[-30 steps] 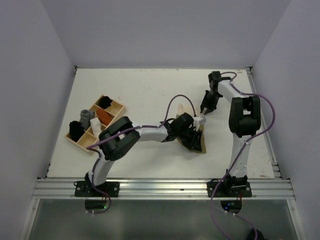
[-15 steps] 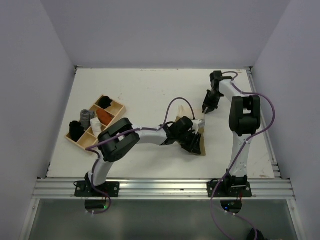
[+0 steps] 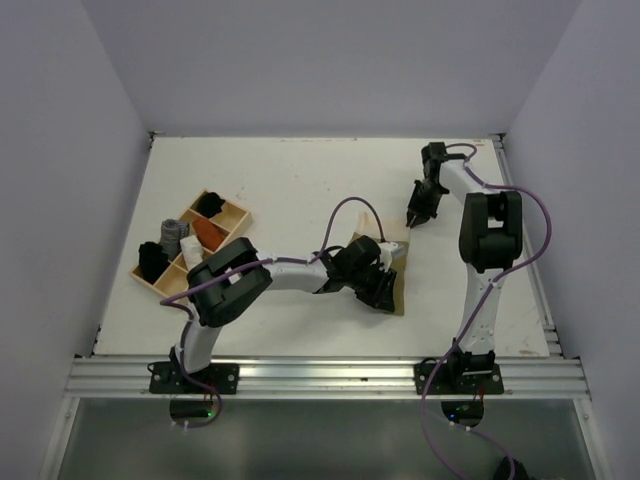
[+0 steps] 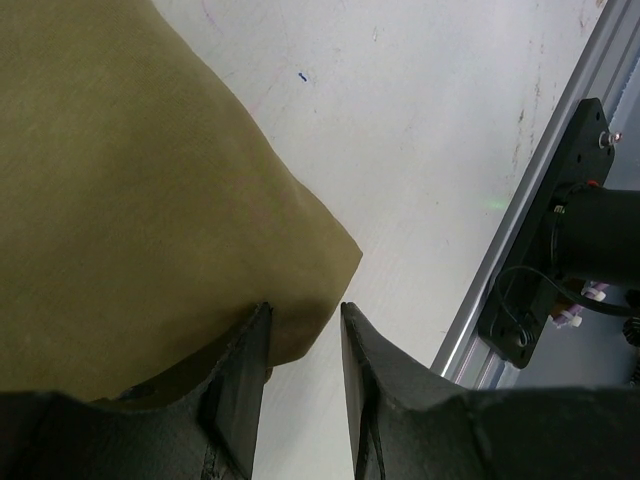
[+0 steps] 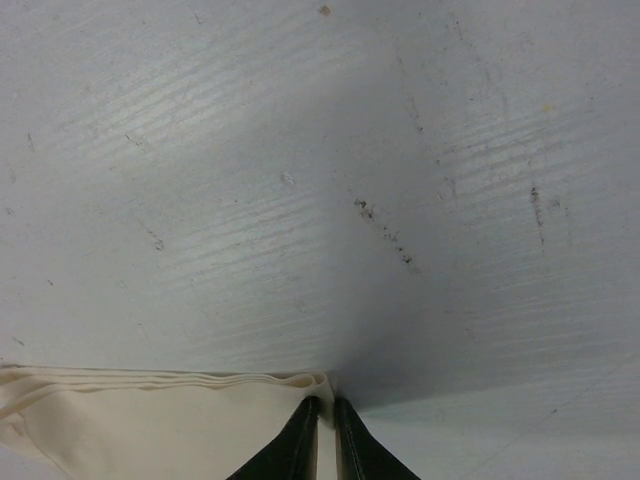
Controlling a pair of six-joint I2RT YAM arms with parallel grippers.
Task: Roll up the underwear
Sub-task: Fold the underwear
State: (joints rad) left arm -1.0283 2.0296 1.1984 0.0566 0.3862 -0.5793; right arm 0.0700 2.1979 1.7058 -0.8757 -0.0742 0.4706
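- Left wrist view: my left gripper [image 4: 303, 315] has its jaws apart, and white table [image 4: 430, 150] shows in the gap between them.
- The olive underwear [image 4: 130, 200] lies flat on the table. Its rounded corner reaches into the top of that gap, and the cloth edge runs against my left-hand finger [image 4: 238, 385].
- Beyond the corner there is bare table, then the metal rail [image 4: 545, 200] along the near edge.
- Right wrist view: my right gripper [image 5: 327, 408] has its fingers almost together, with only a thin slit between them. The tips sit right at the corner of the underwear's cream side, which lies in folded layers. I cannot tell whether they pinch it.
- Top view: the underwear sits right of the table's centre. My left arm reaches across onto it, and my right gripper points down at its far corner.
- A wooden tray [image 3: 240, 212] with rolled cloths in its compartments stands well apart, toward the left edge.
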